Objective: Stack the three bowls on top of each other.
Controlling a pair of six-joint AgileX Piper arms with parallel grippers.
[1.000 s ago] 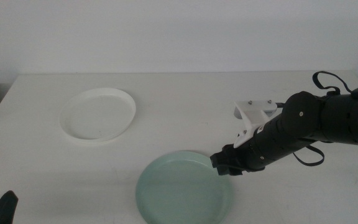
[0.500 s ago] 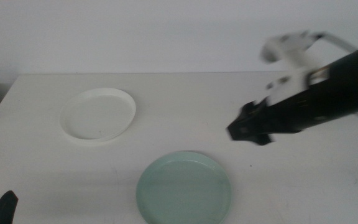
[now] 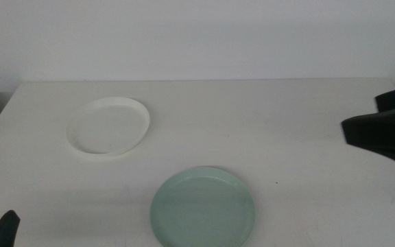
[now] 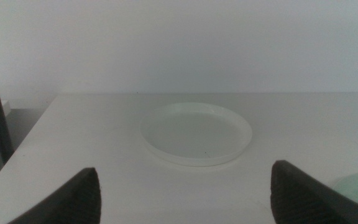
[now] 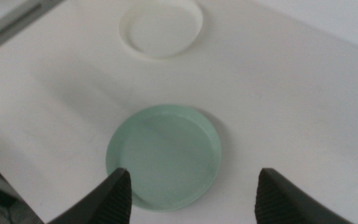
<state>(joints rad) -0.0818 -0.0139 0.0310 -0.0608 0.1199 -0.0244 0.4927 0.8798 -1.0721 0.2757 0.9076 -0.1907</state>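
- The left gripper (image 4: 182, 193) waits at the near left corner of the table (image 3: 307, 123), only a dark tip (image 3: 2, 230) showing at the bottom edge of the middle view; its jaws stand wide apart with nothing between them.
- The mint green bowl (image 3: 203, 208) lies nearest the camera, close to the table's front edge and a little right of centre, flat and right way up. Nothing rests in it.
- The right gripper (image 5: 188, 196) hangs above the table with jaws spread and empty; in its wrist view the mint green bowl (image 5: 164, 155) lies below and just ahead of the gap between the jaws. In the middle view only a dark part of the right arm (image 3: 382, 130) shows at the right edge, well apart from both bowls.
- The white bowl (image 3: 108, 126) sits farther back and to the left, well apart from the mint one. It lies straight ahead of the left gripper in the left wrist view (image 4: 196, 134), so that arm seems the nearer one for it.
- Only two bowls are in view; no grey one shows in any picture.
- Being round, the bowls give no long axis to line up with; a grasp would likely go over a rim.
- Nothing stands between either gripper and the bowls.
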